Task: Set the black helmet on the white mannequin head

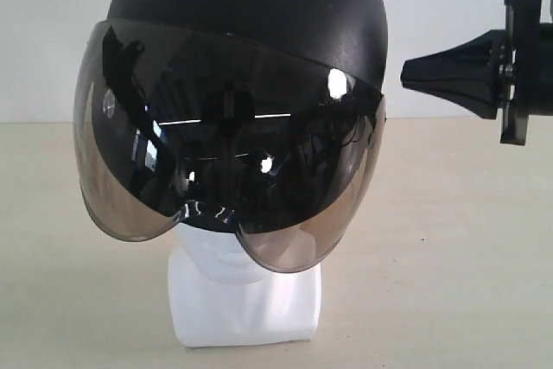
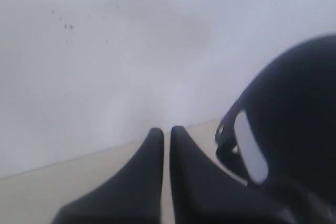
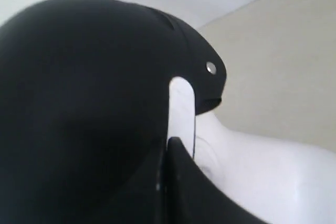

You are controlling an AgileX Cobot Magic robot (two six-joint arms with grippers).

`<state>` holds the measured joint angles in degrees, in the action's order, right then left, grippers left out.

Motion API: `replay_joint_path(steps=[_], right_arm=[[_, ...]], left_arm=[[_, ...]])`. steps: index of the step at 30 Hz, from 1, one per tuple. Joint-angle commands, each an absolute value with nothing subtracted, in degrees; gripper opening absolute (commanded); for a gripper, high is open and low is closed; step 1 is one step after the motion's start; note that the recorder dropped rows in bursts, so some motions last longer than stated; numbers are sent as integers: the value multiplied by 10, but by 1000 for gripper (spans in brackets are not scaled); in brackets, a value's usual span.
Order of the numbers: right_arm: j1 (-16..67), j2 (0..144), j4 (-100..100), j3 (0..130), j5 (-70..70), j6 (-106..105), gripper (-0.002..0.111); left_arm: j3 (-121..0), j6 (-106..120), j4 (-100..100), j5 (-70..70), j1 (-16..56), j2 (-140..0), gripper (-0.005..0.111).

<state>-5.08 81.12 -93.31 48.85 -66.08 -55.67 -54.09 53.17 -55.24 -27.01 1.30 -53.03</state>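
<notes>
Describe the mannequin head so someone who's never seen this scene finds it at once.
On the beige table, at centre, sits a black helmet with a smoky visor. The mannequin head is under it; mainly its blocky base shows. It is the one white object there.

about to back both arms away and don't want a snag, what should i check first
1. Helmet on head: ok, only the chin and base show below the visor.
2. Left claw empty: ok, shut on nothing.
3. Right claw off helmet: ok, shut, with a gap beside the shell.
4. Helmet sits level: cannot tell, the visor edge slopes in the exterior view.
</notes>
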Motion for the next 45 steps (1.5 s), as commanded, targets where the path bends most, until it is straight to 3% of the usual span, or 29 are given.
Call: replay_joint_path(steps=[1, 6, 14, 39, 45], right_arm=[[-49, 806, -999, 486, -657, -584, 0], [-31, 806, -999, 486, -634, -583, 0], [7, 806, -999, 487, -617, -585, 0], [14, 806, -999, 535, -646, -559, 0], [63, 806, -999, 559, -625, -555, 0]], left_arm=[[-582, 541, -669, -307, 12, -575, 4], [-595, 630, -794, -372, 12, -643, 4], [-613, 635, -825, -451, 12, -717, 4], [-613, 612, -782, -564, 12, -724, 4], [-613, 610, -757, -602, 12, -724, 4]])
